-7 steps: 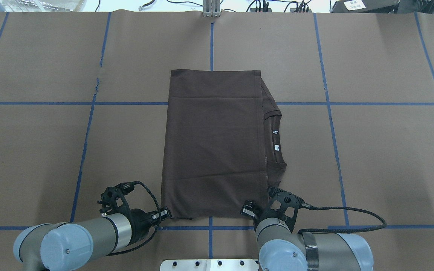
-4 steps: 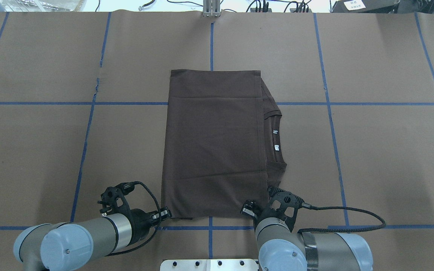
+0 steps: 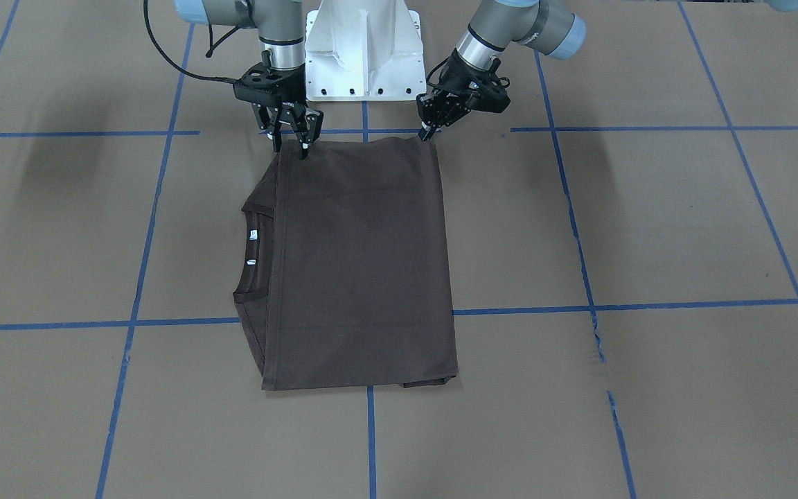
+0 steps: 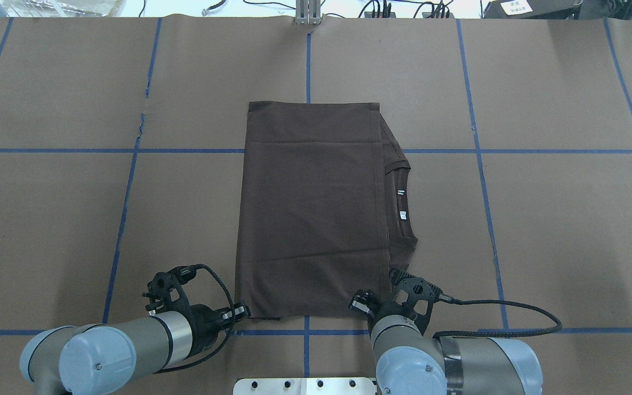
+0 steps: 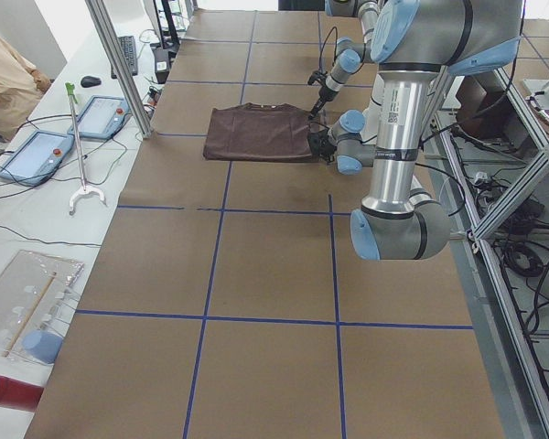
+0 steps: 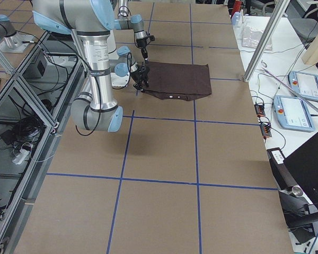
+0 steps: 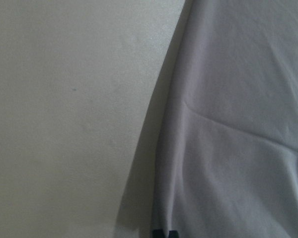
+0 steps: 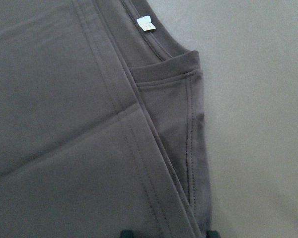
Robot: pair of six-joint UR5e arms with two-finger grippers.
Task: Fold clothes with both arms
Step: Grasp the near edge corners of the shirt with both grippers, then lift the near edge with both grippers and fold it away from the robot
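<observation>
One dark brown knit T-shirt (image 4: 310,208), folded into a smooth rectangle, flat mid-table on matte brown paper (image 4: 557,230) gridded with blue tape (image 4: 124,208). Ribbed collar (image 4: 410,204) showing at the right, with two small white labels (image 4: 401,192), print unreadable. At the near hem, left gripper (image 3: 427,134) pinched narrow on one corner, right gripper (image 3: 291,145) spread wide astride the other.

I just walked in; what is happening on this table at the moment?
A dark brown T-shirt is being folded by the robot. It lies flat on the table as a rectangle, collar showing on the robot's right side. The left gripper is at the near left corner, jaws looking closed; whether it pinches cloth is unclear. The right gripper is at the near right corner, open, its fingers astride the edge. Nothing is lifted yet.
</observation>
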